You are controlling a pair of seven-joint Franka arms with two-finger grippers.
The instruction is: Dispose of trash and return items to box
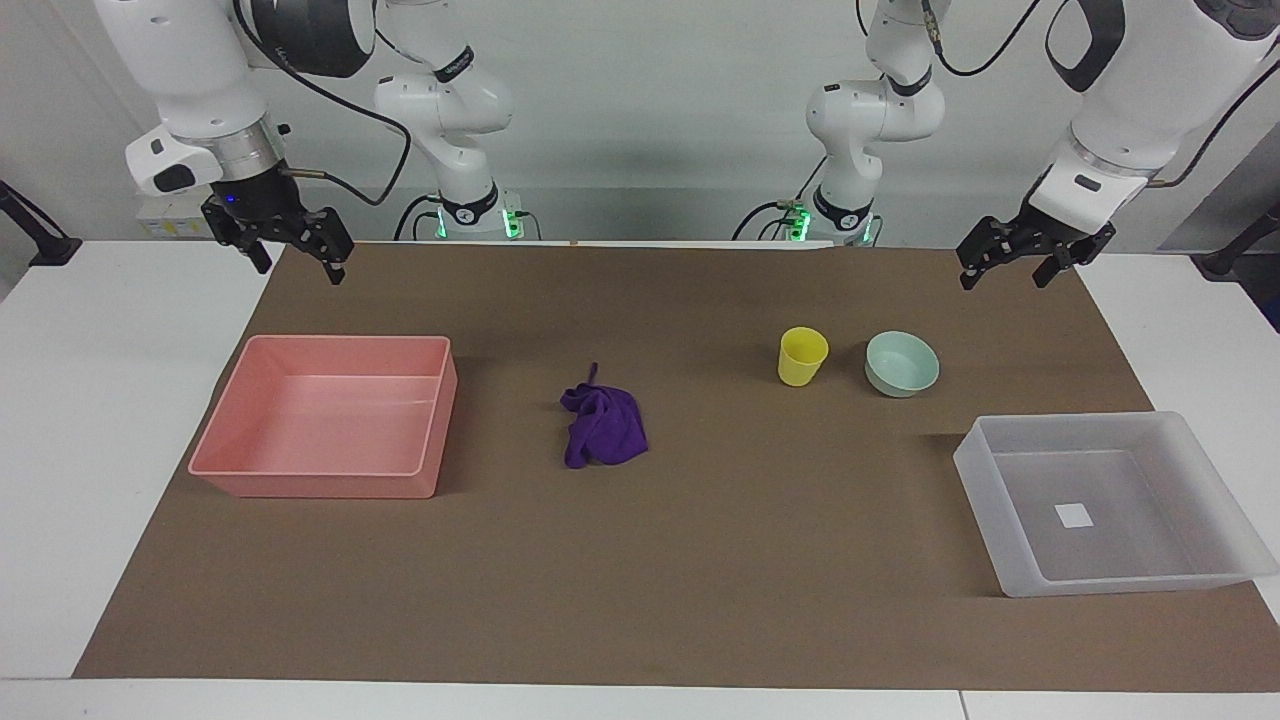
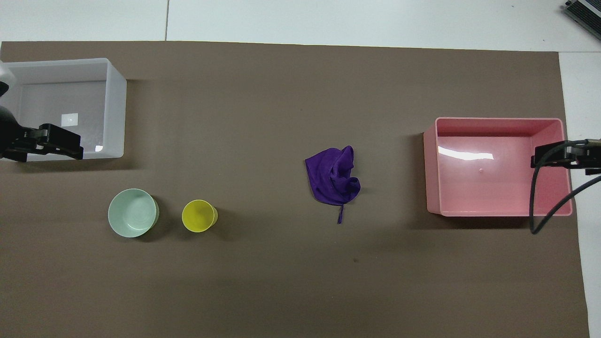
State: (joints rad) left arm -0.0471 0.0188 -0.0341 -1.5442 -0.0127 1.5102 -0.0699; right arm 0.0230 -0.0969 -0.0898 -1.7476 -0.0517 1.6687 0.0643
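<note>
A brown mat (image 1: 700, 560) covers the white table (image 1: 110, 420). Both arms hang raised at the robots' edge, left gripper (image 1: 1012, 265) and right gripper (image 1: 297, 255) spread open, empty. Pink bin (image 1: 230, 470) and translucent box (image 1: 1020, 570) sit at the mat's ends; between them lie purple pouch (image 1: 603, 425), mint bowl (image 1: 902, 363), yellow cup (image 1: 802, 356).

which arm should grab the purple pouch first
Right, probably. The purple pouch lies mid-table, toward the pink bin, which sits at the right arm's end. The right gripper hangs open there; the left gripper waits open at the cup's and bowl's end.
</note>
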